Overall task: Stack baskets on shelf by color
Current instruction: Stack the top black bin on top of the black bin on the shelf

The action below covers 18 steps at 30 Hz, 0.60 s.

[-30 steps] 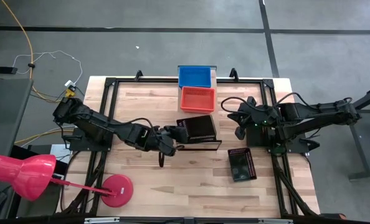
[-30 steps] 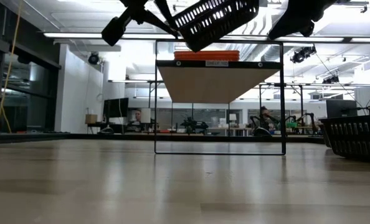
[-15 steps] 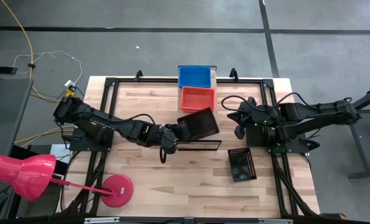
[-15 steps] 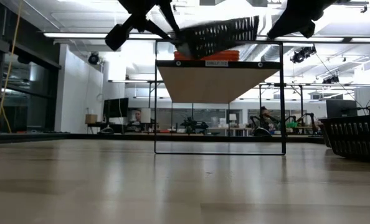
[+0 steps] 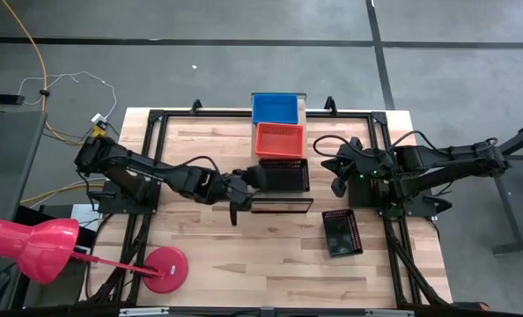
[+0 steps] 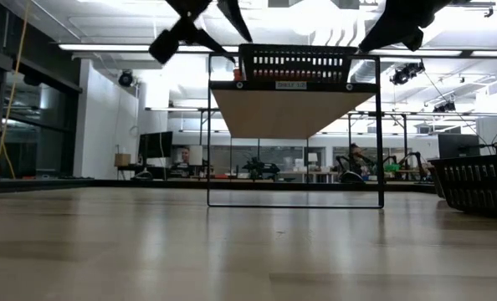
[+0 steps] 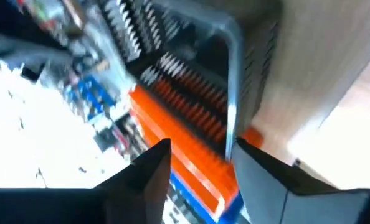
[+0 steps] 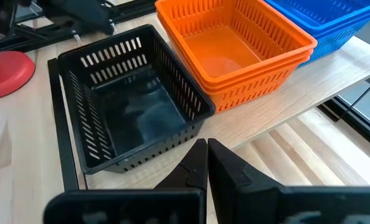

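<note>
Baskets point(image 8: 235, 50) sit empty on shelf point(image 8: 309, 87); left tool point(image 5: 254, 176) parted, right tool point(image 8: 207, 163) closed, empty.

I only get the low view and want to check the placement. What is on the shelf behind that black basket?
Observer: From above, the black basket stands in a row with an orange stack right beside it and a blue stack beyond that, at the far end of the shelf.
Operator: Is the left gripper clamped on the black one?
Observer: No. In the left wrist view, the left gripper has its fingers apart, one on either side of the basket's rim.
Operator: And the right arm?
Observer: The right gripper is shut and empty, and it hovers beside the shelf.
</note>
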Each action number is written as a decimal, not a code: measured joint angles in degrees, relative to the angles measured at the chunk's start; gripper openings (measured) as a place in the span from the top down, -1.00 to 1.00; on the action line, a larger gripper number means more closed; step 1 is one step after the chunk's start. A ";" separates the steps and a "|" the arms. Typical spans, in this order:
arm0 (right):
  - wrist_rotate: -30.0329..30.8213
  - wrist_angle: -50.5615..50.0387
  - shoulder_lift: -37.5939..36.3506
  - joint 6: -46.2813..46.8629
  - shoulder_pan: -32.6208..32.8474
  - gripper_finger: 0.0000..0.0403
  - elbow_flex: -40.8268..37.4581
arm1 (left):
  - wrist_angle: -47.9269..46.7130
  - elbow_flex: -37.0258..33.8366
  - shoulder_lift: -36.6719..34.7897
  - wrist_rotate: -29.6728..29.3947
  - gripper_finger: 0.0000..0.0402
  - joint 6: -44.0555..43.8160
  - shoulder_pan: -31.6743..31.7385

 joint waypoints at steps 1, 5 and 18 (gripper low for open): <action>0.00 -0.01 0.01 0.00 -0.01 1.00 0.00 | 0.15 -0.04 -0.50 -1.35 0.18 -0.96 -0.04; 0.01 0.03 -0.01 0.06 -0.02 1.00 0.00 | 0.17 0.01 -2.60 -7.55 0.10 -7.58 -0.10; 2.23 0.40 -0.10 -2.03 -0.02 0.99 0.00 | -8.24 -4.78 -26.02 25.04 0.11 -60.59 9.94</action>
